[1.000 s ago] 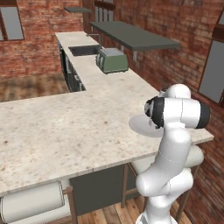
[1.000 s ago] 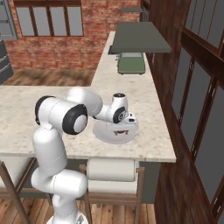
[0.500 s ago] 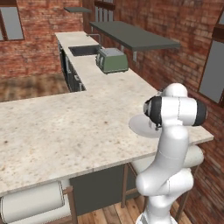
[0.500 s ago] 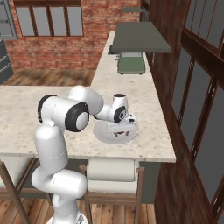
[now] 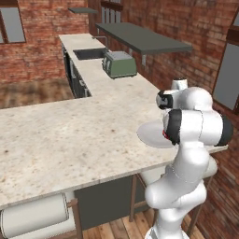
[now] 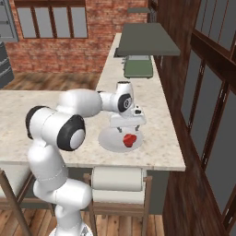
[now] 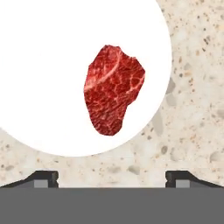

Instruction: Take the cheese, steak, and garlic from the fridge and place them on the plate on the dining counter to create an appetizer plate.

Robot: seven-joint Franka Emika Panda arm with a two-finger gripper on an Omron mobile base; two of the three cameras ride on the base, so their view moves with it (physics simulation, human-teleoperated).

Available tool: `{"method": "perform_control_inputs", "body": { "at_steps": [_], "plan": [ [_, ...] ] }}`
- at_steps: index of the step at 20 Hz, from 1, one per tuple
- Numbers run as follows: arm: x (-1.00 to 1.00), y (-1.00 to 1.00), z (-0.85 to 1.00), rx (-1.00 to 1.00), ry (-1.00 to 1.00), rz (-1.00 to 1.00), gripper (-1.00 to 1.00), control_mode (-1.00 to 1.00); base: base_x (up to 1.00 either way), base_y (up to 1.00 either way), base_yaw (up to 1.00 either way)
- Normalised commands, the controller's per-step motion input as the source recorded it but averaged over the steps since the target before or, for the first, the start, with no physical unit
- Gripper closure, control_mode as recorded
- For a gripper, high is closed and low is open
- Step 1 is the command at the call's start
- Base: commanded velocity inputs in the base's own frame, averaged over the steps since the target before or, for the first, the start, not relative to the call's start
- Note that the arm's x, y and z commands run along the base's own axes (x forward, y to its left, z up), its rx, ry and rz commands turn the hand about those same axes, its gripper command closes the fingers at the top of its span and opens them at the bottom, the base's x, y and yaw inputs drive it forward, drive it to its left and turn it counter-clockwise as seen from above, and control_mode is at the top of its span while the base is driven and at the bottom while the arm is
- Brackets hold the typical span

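The steak [image 7: 113, 89], a dark-red marbled slab, lies flat on the white plate [image 7: 43, 65] near its rim. My gripper [image 7: 111, 177] hangs open just above it, finger tips far apart and nothing between them. In the right base view the gripper [image 6: 127, 129] points down over the steak [image 6: 130, 139] on the plate [image 6: 110, 140], which rests on the beige speckled dining counter [image 6: 152, 97] near its front right corner. In the left base view my arm covers part of the plate [image 5: 151, 135]. The cheese, the garlic and the fridge are out of view.
A green toaster [image 5: 120, 64] stands farther along the counter [image 5: 70, 135], with a sink [image 5: 91, 53] beyond it. A dark shelf [image 5: 144, 37] juts from the brick wall above. White-cushioned stools [image 6: 117, 179] sit under the counter's front edge.
The gripper's jaws have spread wide and the steak now lies free on the plate. The hand has lifted slightly above it.
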Motion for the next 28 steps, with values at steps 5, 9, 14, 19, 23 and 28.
{"method": "perform_control_inputs", "body": {
  "at_steps": [5, 9, 14, 19, 23, 28],
  "plan": [
    [-0.91, 0.44, 0.69, -0.09, -0.01, 0.0, -1.0, -1.0, 0.0, 0.0, 0.0],
    [-0.98, 0.44, 0.8, 0.03, -0.09, -0.04, -1.0, -1.0, 0.0, 0.0, 0.0],
    [-1.0, 0.68, 0.88, 0.21, -0.35, -0.17, -1.0, -1.0, 0.0, 0.0, 0.0],
    [-1.0, 0.79, 0.63, 0.27, -0.51, -0.21, -1.0, -1.0, 0.0, 0.0, 0.0],
    [-1.0, 0.11, 0.4, 0.06, -0.42, -0.1, -1.0, -1.0, 0.0, 0.0, 0.0],
    [-0.93, 0.0, 0.43, -0.09, -0.15, -0.04, -1.0, -1.0, 0.0, 0.0, 0.0]
  ]
}}
